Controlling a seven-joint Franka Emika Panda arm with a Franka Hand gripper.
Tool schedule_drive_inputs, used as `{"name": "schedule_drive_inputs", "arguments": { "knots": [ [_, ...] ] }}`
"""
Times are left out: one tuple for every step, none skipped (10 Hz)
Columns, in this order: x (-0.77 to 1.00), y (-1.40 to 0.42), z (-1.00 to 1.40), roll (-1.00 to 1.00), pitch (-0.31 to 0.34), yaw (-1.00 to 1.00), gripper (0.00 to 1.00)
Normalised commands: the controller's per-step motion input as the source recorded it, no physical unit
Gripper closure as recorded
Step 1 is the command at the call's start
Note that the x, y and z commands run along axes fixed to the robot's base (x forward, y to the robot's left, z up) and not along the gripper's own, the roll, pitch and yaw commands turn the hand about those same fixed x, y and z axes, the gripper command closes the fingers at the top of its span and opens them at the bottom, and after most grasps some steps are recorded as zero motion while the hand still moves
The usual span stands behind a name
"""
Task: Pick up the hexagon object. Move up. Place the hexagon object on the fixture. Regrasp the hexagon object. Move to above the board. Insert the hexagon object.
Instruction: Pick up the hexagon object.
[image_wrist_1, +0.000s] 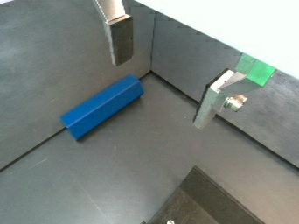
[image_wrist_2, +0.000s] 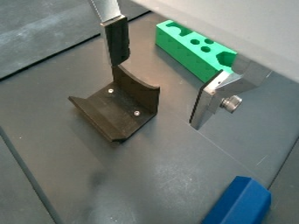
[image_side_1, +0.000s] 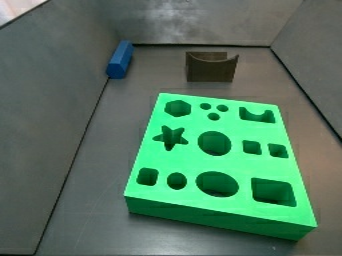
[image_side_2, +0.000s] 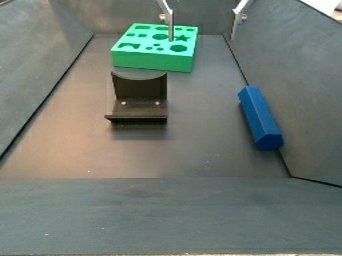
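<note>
The first step, the pick-up, is judged not yet begun: the gripper (image_wrist_1: 163, 66) is held high with fingers spread and nothing between them, while the hexagon object (image_side_2: 259, 116) is seen flat on the floor against the wall, at 3 o'clock of the fixture (image_side_2: 138, 95), so a descent over it is called for.

A flat, matte dark-grey floor (image_side_1: 74, 190) fills the enclosure, and both side views show it smooth and unpatterned. Plain dark-grey wall panels close it in: a back wall (image_side_1: 187, 20) and two side walls (image_side_1: 40, 70) that lean outward from the floor. A side view shows the same sloping panels on either hand (image_side_2: 34, 60), with a straight seam across the near floor (image_side_2: 160, 178). Light is soft and even, leaving a faint sheen on the floor (image_wrist_2: 70, 184). Beyond the wall's top edge lies a bright white area (image_wrist_1: 239, 17).
</note>
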Motion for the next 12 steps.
{"name": "schedule_drive_inputs", "arguments": {
  "knots": [
    [-0.24, 0.0, -0.09, -0.1, -0.18, 0.0, 0.0],
    [-0.43, 0.27, -0.27, -0.08, -0.47, 0.0, 0.0],
    [-0.55, 0.42, -0.41, 0.0, -0.41, 0.0, 0.0],
    [-0.6, 0.49, -0.5, 0.0, -0.373, 0.0, 0.0],
    [-0.5, 0.47, -0.56, 0.0, -0.334, 0.0, 0.0],
    [-0.51, 0.41, -0.65, 0.0, -0.299, 0.0, 0.0],
    [-0.41, 0.32, -0.67, 0.0, -0.284, 0.0, 0.0],
    [-0.42, 0.26, -0.73, 0.0, -0.254, -0.04, 0.0],
    [-0.42, 0.15, -0.73, 0.01, -0.263, -0.05, 0.0],
    [-0.29, 0.08, -0.75, 0.01, -0.26, -0.01, 0.0],
    [-0.17, 0.0, -0.8, 0.08, -0.23, 0.0, 0.0],
    [-0.12, 0.0, -0.81, 0.11, -0.211, 0.0, 0.0]
  ]
}}
